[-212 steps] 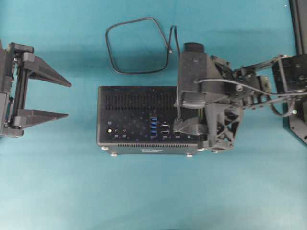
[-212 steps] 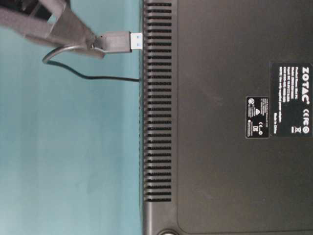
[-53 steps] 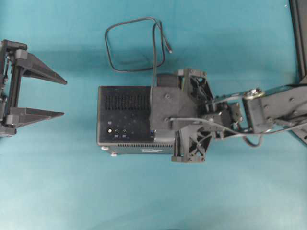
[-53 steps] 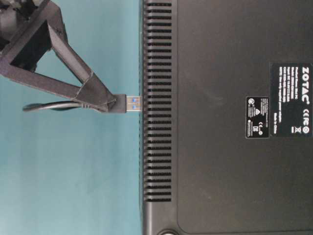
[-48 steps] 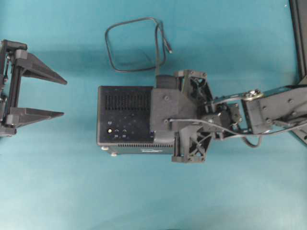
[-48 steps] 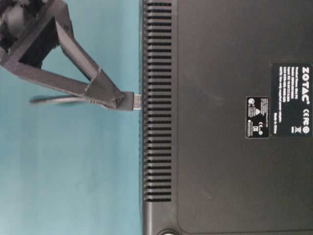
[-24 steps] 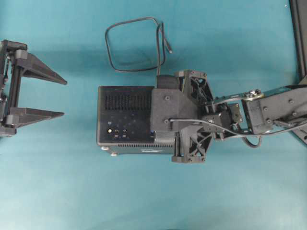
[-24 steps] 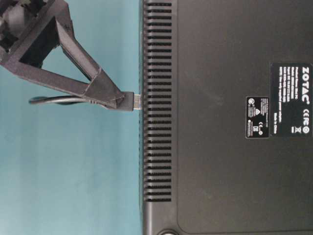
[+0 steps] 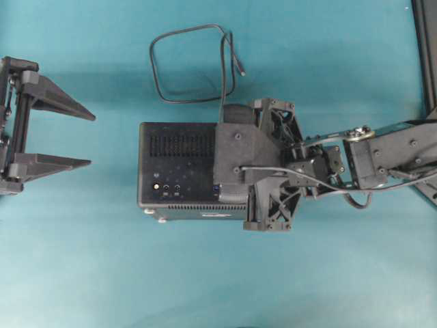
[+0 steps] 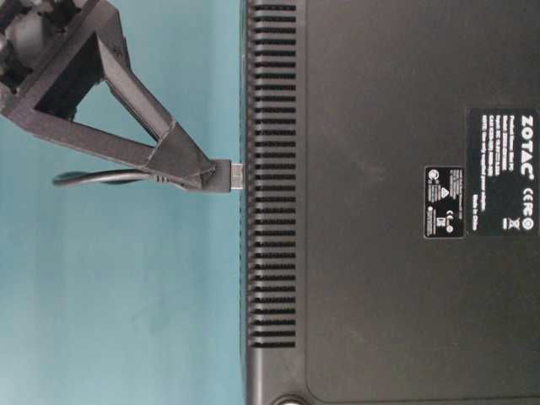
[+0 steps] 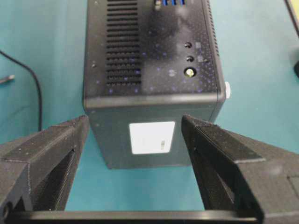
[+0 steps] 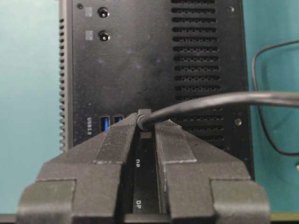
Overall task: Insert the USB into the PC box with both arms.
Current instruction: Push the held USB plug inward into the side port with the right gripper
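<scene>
Teal cloth point(image 9: 205, 273) is seen covering the whole work surface, and the PC box point(image 9: 179, 171) is laid on it near the middle of the overhead view, its port face turned upward. Vent slots, two round sockets and a gold connector are shown on that face, and small silver feet are seen along the lower edge.

The right gripper point(image 12: 144, 135) is reached in from the right side of the overhead view and is held above the right half of the box. Its two fingers are pressed together on the dark grey plug of the USB point(image 10: 221, 175). In the table-level view the plug is held level and its metal tip is met by the slotted wall of the box; how deep it is seated cannot be told. In the right wrist view two blue ports are shown just left of the clamped plug.

The cable is led away from the plug toward the top of the overhead view, where it is laid in a loop on the cloth beyond the box.

The left gripper point(image 9: 83, 139) is kept to the left of the box, apart from it, with its fingers spread wide and nothing held between them. In the left wrist view the box's end wall is framed between the fingers, untouched.
</scene>
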Motion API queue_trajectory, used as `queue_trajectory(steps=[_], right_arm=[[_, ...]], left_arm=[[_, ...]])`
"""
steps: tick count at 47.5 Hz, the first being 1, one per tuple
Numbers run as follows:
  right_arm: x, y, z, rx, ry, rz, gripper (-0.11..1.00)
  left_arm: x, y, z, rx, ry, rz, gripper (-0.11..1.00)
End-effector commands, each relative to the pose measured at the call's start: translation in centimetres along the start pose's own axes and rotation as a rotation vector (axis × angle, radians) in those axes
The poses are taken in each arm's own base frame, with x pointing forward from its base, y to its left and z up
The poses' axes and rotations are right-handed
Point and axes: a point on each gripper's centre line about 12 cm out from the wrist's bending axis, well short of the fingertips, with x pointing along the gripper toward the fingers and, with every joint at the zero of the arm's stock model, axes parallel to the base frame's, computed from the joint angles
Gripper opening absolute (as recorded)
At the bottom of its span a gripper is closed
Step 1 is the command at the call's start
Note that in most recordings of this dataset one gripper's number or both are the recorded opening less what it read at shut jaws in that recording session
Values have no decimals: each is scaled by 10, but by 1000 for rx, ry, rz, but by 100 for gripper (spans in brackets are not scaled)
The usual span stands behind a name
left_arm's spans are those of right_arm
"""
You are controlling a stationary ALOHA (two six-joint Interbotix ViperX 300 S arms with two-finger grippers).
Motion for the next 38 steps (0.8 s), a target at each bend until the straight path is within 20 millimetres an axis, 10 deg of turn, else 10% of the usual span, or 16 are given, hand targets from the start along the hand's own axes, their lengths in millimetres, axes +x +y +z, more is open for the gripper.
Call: queue_trajectory(steps=[1, 20, 38], right_arm=[[-4, 9, 2, 8, -7, 21, 12], [-7, 3, 6, 4, -22, 6, 18], [-11, 0, 13, 16, -38, 3, 59]], left_arm=[[-2, 0, 5, 5, -18, 0, 85], [-1, 0, 5, 5, -20, 0, 85], [-1, 0, 5, 3, -28, 2, 85]])
